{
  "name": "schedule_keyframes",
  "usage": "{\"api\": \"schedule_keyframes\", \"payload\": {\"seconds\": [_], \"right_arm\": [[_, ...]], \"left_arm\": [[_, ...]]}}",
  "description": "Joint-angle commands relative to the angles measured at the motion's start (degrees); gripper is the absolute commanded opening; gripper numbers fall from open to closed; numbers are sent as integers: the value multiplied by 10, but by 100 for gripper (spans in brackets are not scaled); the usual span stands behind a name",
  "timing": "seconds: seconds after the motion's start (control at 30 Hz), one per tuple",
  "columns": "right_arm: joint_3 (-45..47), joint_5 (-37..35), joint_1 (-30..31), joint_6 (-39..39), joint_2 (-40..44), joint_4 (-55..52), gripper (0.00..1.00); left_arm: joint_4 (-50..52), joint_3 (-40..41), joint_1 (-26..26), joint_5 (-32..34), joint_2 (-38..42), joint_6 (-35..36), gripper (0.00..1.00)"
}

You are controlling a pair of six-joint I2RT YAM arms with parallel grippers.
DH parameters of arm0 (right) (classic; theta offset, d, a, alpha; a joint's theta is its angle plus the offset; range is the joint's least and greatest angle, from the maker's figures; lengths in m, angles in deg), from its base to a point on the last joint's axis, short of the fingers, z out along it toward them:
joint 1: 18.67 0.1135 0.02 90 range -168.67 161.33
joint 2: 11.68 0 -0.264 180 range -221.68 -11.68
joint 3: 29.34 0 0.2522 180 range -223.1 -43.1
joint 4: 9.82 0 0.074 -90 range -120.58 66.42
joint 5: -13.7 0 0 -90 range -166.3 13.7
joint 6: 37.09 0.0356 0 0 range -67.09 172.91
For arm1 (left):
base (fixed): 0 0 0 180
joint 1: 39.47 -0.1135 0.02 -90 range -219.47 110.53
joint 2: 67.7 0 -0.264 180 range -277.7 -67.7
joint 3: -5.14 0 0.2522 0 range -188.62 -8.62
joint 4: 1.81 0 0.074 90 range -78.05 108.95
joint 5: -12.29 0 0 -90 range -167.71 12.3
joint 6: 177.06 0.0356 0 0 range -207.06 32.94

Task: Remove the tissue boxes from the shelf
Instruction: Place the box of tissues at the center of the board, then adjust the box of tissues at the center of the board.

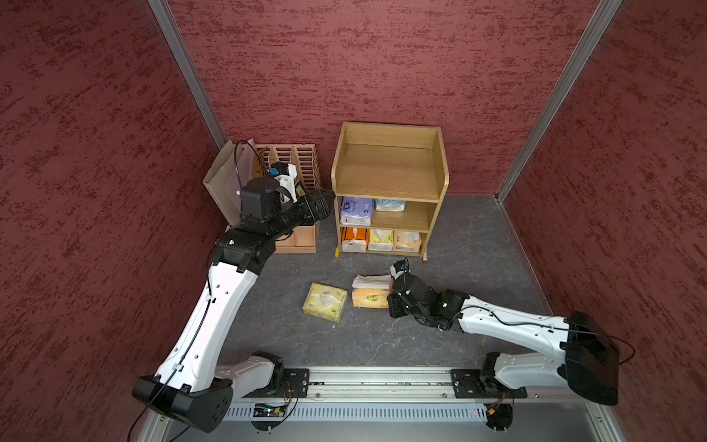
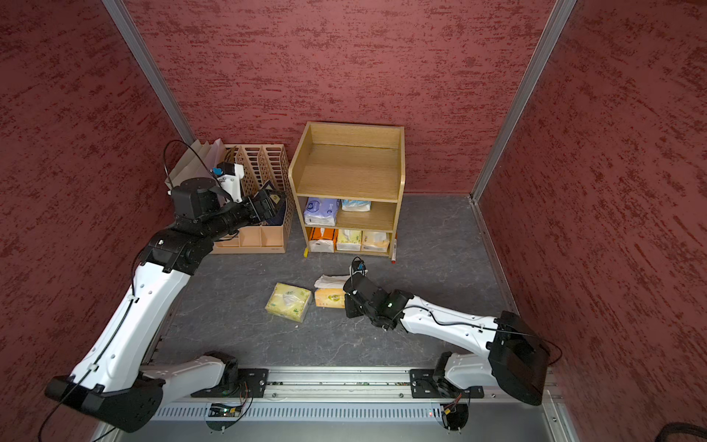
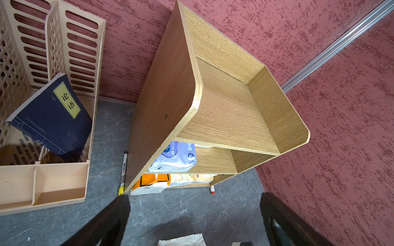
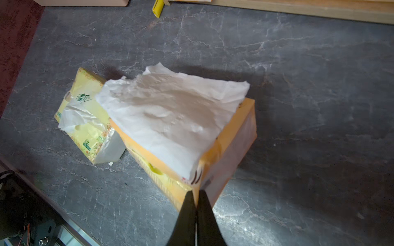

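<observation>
I'm driving a robot test cell in a lab, not a lived-in room. The shelf (image 1: 389, 172) stands against bare panel walls (image 1: 344, 57) in red textured covering, joined at the corners behind it by aluminium posts (image 1: 187, 72). In front of it, past the grey marble-print mat (image 1: 478, 248), the arms (image 1: 214, 306) are bolted to an aluminium rail (image 1: 378, 382) with exposed circuit boards (image 1: 267, 411) and loose wiring. The shelf's tissue packs (image 1: 355, 210), the file organiser (image 1: 302, 164) beside it and the orange tissue pack (image 1: 369, 300) in front read as staged office props.
</observation>
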Motion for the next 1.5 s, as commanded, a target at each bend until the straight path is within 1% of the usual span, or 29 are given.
{"api": "schedule_keyframes", "payload": {"seconds": [0.0,0.03,0.07,0.17,0.2,0.23,0.27,0.33,0.4,0.43,0.53,0.57,0.67,0.8,1.0,1.13,1.2,1.27,1.37,1.47], "right_arm": [[5,1,19,23,10,27,0],[9,-2,22,28,13,19,0],[13,-5,26,35,17,10,10],[23,-21,34,60,48,-24,44],[24,-29,37,67,62,-38,52],[24,-40,39,75,80,-58,57],[22,-52,41,84,98,-78,60],[16,-82,40,102,133,-120,63],[7,-98,36,117,161,-149,65],[4,-91,25,127,167,-159,65],[3,-21,-30,157,153,-169,65],[5,6,-51,163,137,-164,66],[6,41,-91,177,84,-146,67],[-6,108,-134,173,3,-62,66],[-80,166,-156,150,-138,-9,65],[-120,203,-155,133,-195,6,64],[-128,207,-155,130,-203,6,63],[-129,199,-155,131,-195,0,60],[-116,184,-155,138,-161,-4,59],[-101,191,-155,147,-134,11,59]], "left_arm": [[-3,2,-3,-5,-3,-8,100],[-4,2,-3,-8,-6,-8,100],[-3,1,-2,-9,-8,-9,100],[-5,4,-2,-7,-9,-10,100],[-6,5,-2,-6,-8,-10,100],[-7,7,-2,-3,-8,-10,100],[-9,10,-2,0,-6,-10,100],[-13,18,-3,2,-4,-12,100],[-18,26,-3,3,-2,-19,100],[-19,32,-4,2,-4,-23,100],[-31,46,-6,-6,-5,-38,100],[-37,49,-6,-8,-4,-43,100],[-50,54,-7,-12,-5,-50,100],[-48,43,-9,-25,-15,-47,100],[-38,34,-10,-45,-17,-52,100],[-32,33,-11,-77,-24,-56,100],[-37,33,-11,-75,-25,-59,100],[-40,29,-11,-71,-27,-57,100],[-41,16,-12,-64,-34,-51,100],[-47,11,-14,-63,-45,-47,100]]}}
